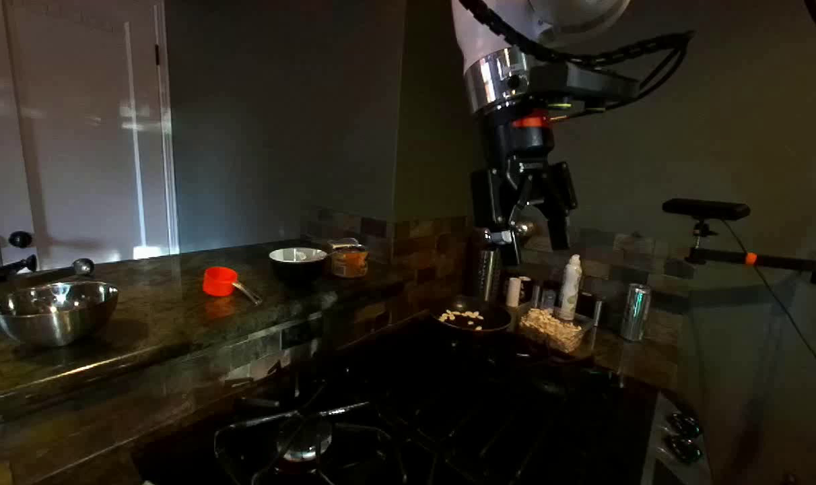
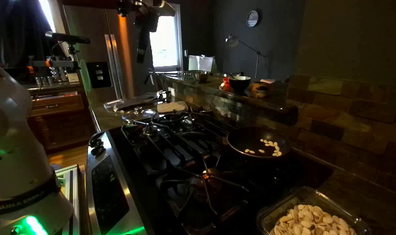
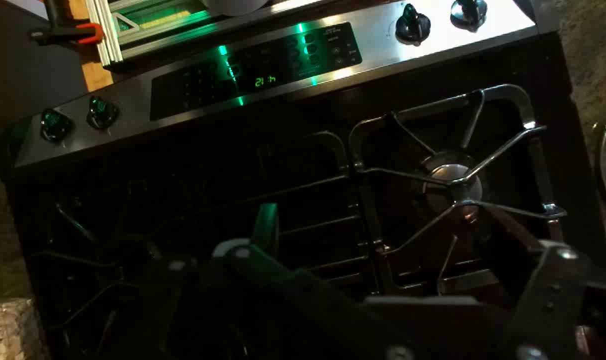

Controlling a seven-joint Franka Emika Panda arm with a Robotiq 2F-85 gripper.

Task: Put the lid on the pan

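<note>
One big black stove [image 2: 152,195] is seen, with one robot arm [image 1: 479,40] held above it. One pan [image 2: 247,140] is set on the stove, at a back corner. It is round and black, with a thin shiny rim. One lid [image 2: 139,115] is laid on the counter [image 2: 106,119], just beside the stove and well apart from the pan. It is round and see-through, with a shiny edge and a little knob [image 2: 138,110] on top. One steel bowl [image 1: 51,320] and one black bowl [image 1: 297,273], white inside, are set on the high ledge [image 1: 159,296]. One clear box [image 2: 284,204] is filled with pale seeds [image 2: 310,220]. One gripper [image 1: 534,244] is held over the stove, its two fingers [image 1: 558,232] spread apart. One red cup [image 1: 219,281] with a handle is placed between the two bowls. Four dials [image 3: 413,27] are fixed along the stove's front. About a dozen seeds are scattered in the pan.
</note>
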